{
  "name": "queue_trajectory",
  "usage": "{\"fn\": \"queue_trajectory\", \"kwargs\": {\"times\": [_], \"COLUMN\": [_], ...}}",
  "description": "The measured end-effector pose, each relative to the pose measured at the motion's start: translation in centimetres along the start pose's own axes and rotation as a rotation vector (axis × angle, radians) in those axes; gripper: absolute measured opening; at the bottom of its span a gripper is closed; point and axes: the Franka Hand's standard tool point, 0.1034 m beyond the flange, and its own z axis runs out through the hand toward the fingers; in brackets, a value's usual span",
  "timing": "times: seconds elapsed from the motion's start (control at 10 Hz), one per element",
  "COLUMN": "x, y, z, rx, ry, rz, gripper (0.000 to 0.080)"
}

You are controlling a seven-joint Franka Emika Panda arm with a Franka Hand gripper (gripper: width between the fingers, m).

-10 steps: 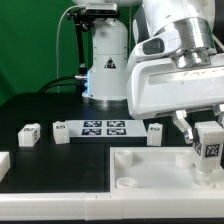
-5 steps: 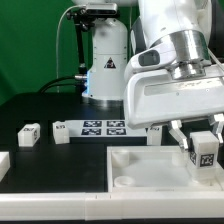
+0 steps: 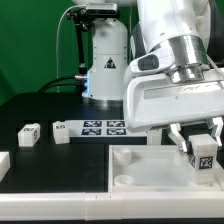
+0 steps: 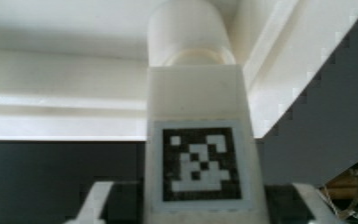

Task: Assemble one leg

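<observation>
1. At the exterior view's left, a loose small white block (image 3: 29, 133) with a black-and-white tag lies on the black table (image 3: 40, 108), well apart from the arm.
2. Next comes the marker board (image 3: 100, 127), which lies flat and carries two rows of square tags. These are patterns only, not letters.
3. Behind it stands the white robot base (image 3: 105, 55) with a triangle sticker. The writing on it is too small to read.
4. The big white tray (image 3: 150, 153) lies in front, near the camera.
5. At the exterior view's right, the leg (image 3: 205, 155) stands upright between the two fingers, over the right part of the tray. Its tag faces the camera. I cannot tell if its lower end touches the tray.
6. The gripper (image 3: 203, 148) pinches the leg from both sides, so the fingers are apart only by the width of the leg.
7. In the wrist view, the leg (image 4: 202, 110) runs away from the camera with a tag on its near face, and the fingers (image 4: 119, 208) sit close on each side of it.
</observation>
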Motion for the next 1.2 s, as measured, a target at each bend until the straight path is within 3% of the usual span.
{"fn": "queue_trajectory", "kwargs": {"times": [0.1, 0.2, 0.3, 0.4, 1.2], "x": [-0.27, -0.29, -0.32, -0.34, -0.05], "y": [-0.04, -0.04, -0.04, -0.04, -0.31], "z": [0.11, 0.12, 0.13, 0.14, -0.14], "rx": [0.002, 0.002, 0.002, 0.002, 0.012], "ry": [-0.012, -0.013, -0.014, -0.014, -0.081], "rz": [0.0, 0.0, 0.0, 0.0, 0.0], "gripper": [0.0298, 0.0502, 0.0502, 0.0623, 0.0649]}}
